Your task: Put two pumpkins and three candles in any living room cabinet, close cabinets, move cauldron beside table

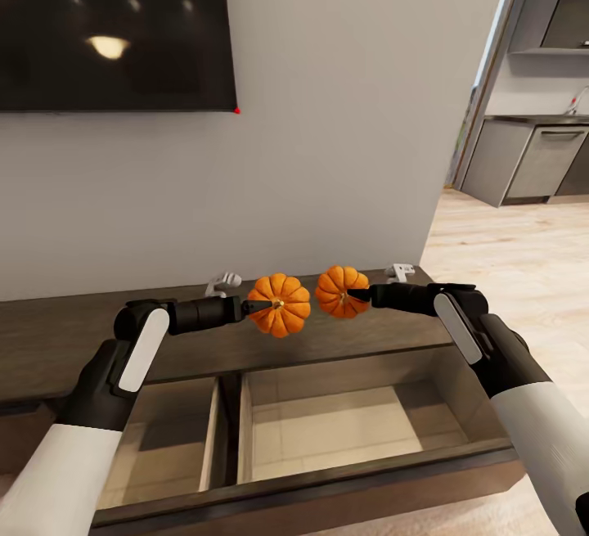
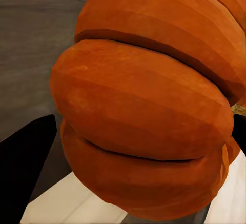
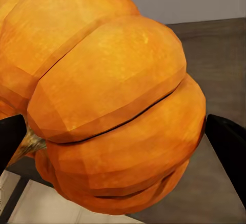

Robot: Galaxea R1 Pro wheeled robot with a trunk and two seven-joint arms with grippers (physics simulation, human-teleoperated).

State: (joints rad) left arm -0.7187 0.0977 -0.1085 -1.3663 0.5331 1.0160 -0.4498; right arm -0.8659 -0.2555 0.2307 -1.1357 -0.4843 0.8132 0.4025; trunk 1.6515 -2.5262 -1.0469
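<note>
My left gripper [image 1: 263, 305] was pinched on one pumpkin [image 1: 281, 304], and my right gripper [image 1: 353, 295] was pinched on the other pumpkin [image 1: 341, 290]; in the head view the 2 hung side by side, near each other but apart, above the top of the cabinet [image 1: 49, 340] and just behind its 2 open drawers [image 1: 327, 430]. In the left wrist view the pumpkin [image 2: 143, 106] bulged between my dark fingers [image 2: 25, 167], with the brownish stem just peeking at its side. In the right wrist view the other pumpkin [image 3: 107, 111] sat the same way, a fingertip [image 3: 228, 152] on either flank. I judged both to be light and rigid, with hard ribbed skins that a 2-finger pinch could hold firmly if the pads sat across the widest ribs; the smooth curve could let them roll or slip if gripped off-centre, and the stem looked too short to be a useful hold. The pale drawer interiors lay open below and in front of both pumpkins, so lowering each in seemed the fitting next step.
</note>
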